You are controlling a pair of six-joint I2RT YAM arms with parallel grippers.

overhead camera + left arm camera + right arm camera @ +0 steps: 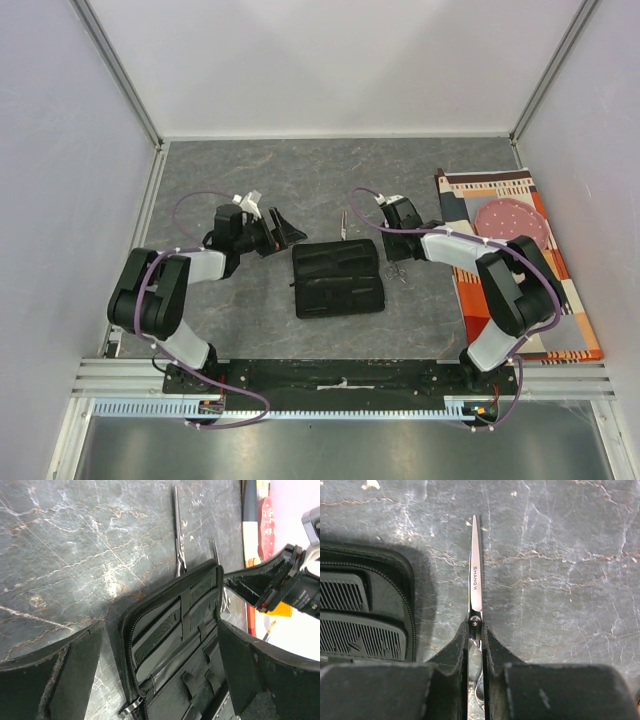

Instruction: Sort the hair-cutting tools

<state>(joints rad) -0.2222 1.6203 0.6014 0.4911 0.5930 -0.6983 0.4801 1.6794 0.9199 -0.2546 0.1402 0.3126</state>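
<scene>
**Right gripper pinching one pair of scissors at the pivot**

My right gripper (475,647) is clenching the silver scissors (475,580) at the pivot screw, probably to keep the blades together, pointing straight ahead of my fingers. Close on its left, the open black pouch (402,575), a black comb (362,637) pocketed inside, is crowding that side. Beyond the pouch the second scissors (177,535) are lying loose; opposite, my left gripper (160,647) is hovering spread wide, empty.

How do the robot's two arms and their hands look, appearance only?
The left arm and right arm have black rounded joints and pale grey link shells. A purple cable loops along each, fixed with white ties. The left hand and right hand have broad matte black fingers.
</scene>
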